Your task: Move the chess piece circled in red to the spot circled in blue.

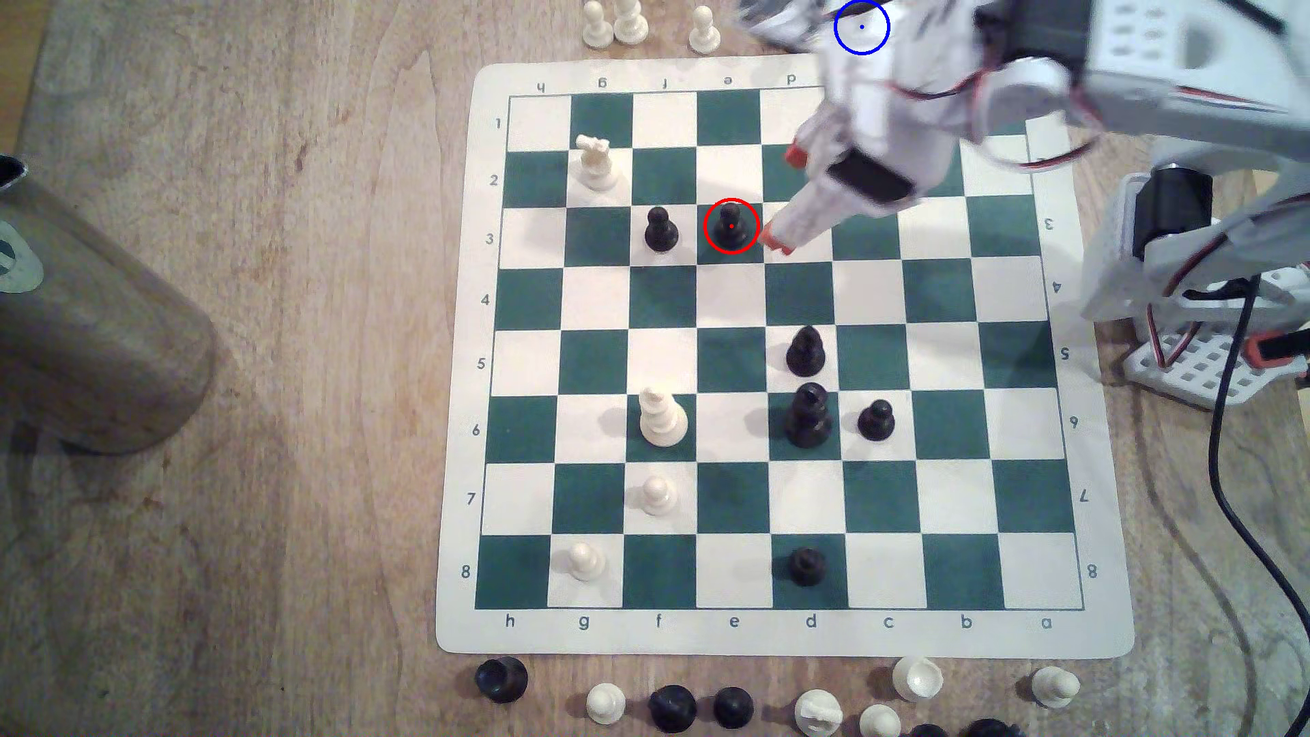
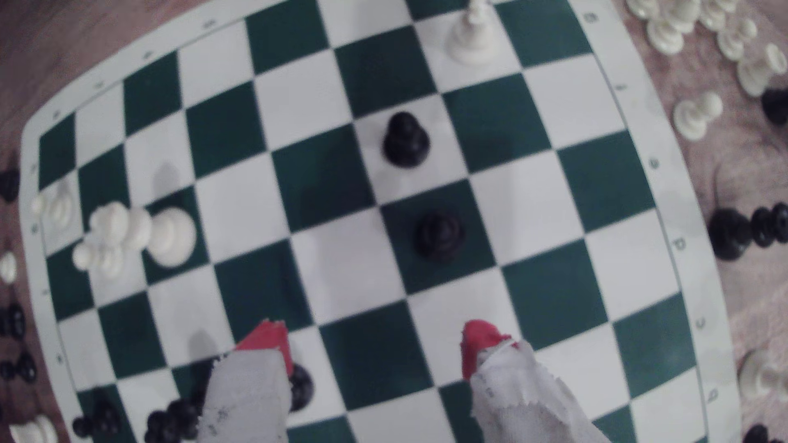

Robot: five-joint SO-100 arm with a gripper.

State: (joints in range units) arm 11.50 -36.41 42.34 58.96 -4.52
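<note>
The hand (image 1: 783,202), fingers spread and empty, sits beside the ringed black pawn (image 1: 731,225); closing off-centre could topple it into the neighbouring pawn (image 1: 661,229).

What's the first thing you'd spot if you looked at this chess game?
A white robot gripper with red tips reaching over the green and white chessboard, jaws open, near a black pawn ringed in red on e3. A blue ring sits past the board's top edge in the exterior view.
</note>
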